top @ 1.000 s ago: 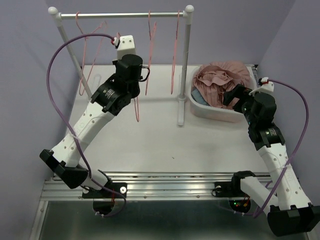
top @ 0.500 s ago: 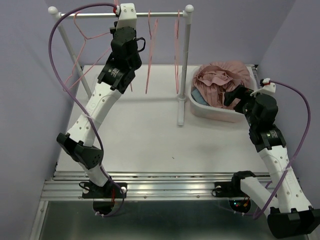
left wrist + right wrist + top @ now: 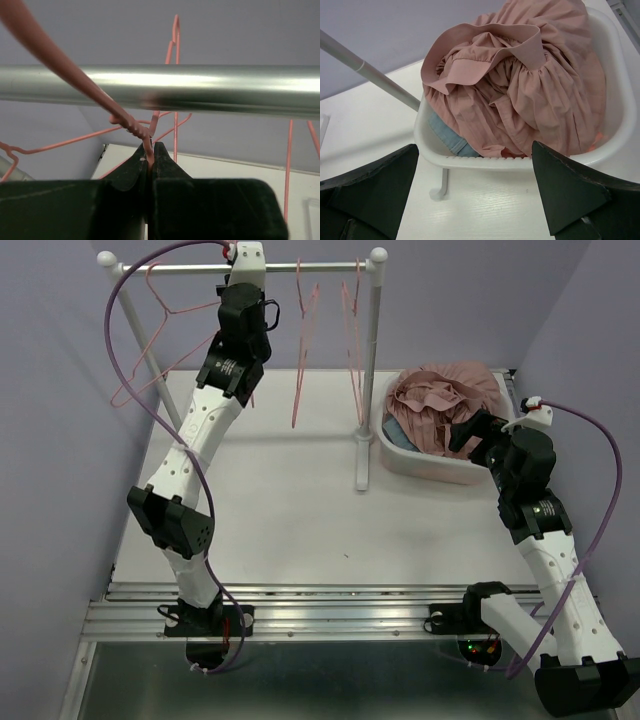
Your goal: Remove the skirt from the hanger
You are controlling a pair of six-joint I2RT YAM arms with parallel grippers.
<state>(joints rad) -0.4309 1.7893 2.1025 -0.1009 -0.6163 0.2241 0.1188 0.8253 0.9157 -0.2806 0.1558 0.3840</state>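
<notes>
Up at the top of the overhead view the left arm is stretched tall to the silver rail (image 3: 310,269), and the wrist camera gives the close look: the left gripper (image 3: 150,162) has its dark fingers pressed together on the twisted neck of a pink wire hanger (image 3: 131,126), clamped tight just under the rail. The hanger's hook runs away to the upper left of that frame, crossing in front of the rail; whether it sits over the bar I can't tell. From above, its bare wire frame is mostly hidden behind the gripper, no cloth on it at all. Two other hangers (image 3: 300,350) dangle from the rail nearer the centre of the frame, equally bare. Over on the right side, the skirt (image 3: 520,90) lies heaped in a white tub (image 3: 615,125), a crumpled pink mound with its waistband curled on top and a bit of blue cloth (image 3: 447,137) peeking out beneath at the tub's left edge. The right gripper (image 3: 475,150) hangs beside the tub with its jaws spread wide, nothing between them, above the white table (image 3: 300,500).
</notes>
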